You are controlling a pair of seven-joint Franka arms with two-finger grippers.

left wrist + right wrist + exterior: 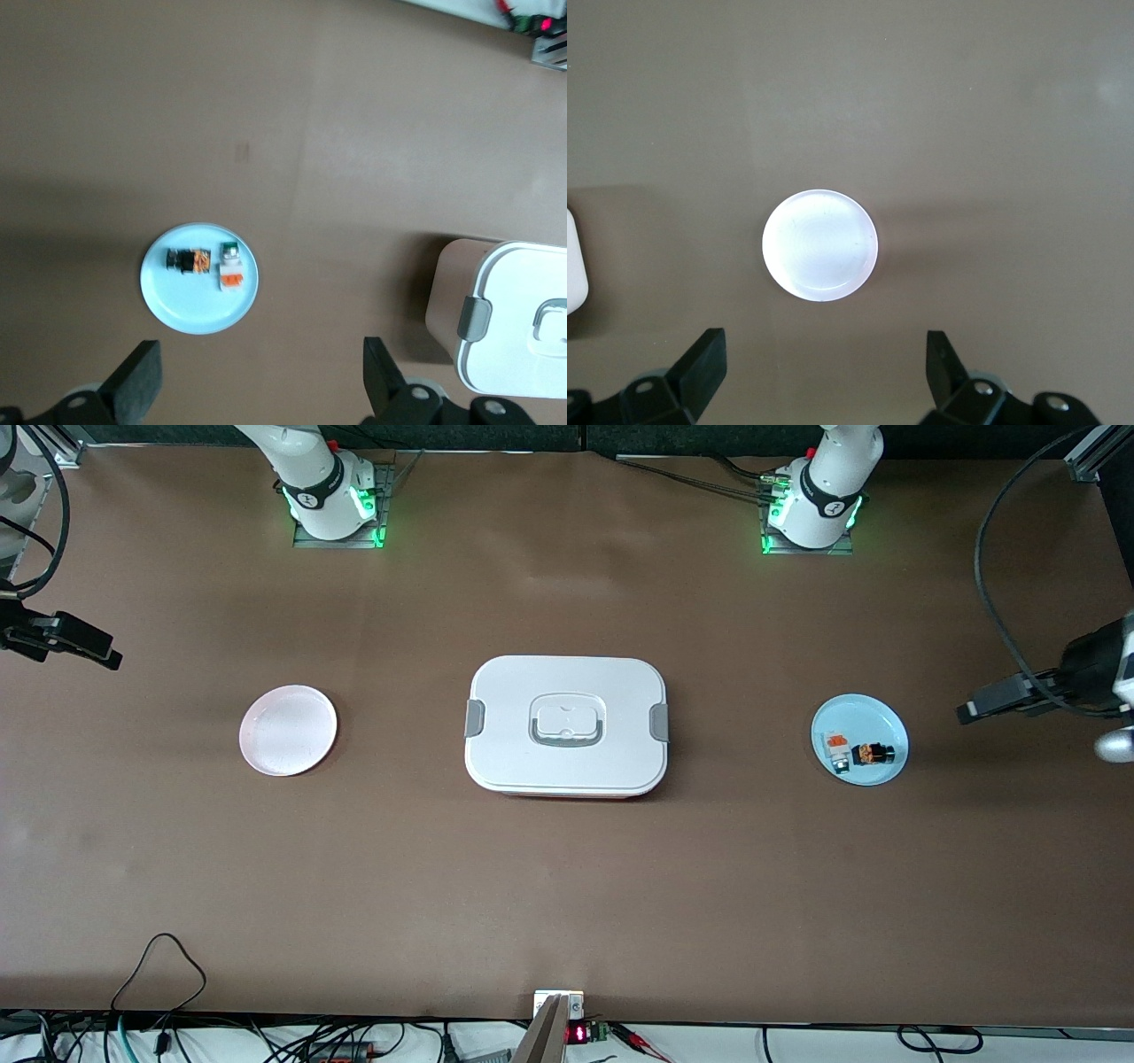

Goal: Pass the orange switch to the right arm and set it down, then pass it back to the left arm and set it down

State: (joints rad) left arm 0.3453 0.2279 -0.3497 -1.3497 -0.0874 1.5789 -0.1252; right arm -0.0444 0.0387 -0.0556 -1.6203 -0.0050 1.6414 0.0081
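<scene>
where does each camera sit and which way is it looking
Front view: high across the table, facing both arm bases; sees the box, pink plate, blue plate, left gripper and right gripper.
Left wrist view: on the left wrist, looking down at the blue plate with the orange switch; its open fingers show.
Right wrist view: on the right wrist, looking down at the pink plate; open fingers show.
Both wrist views share the box.

Even, bright overhead lighting. Soft shadow beside the box [567,724] on the counter [567,886]. White plate [820,245] glared, overexposed. Wrist views slightly soft; front view sharp.
</scene>
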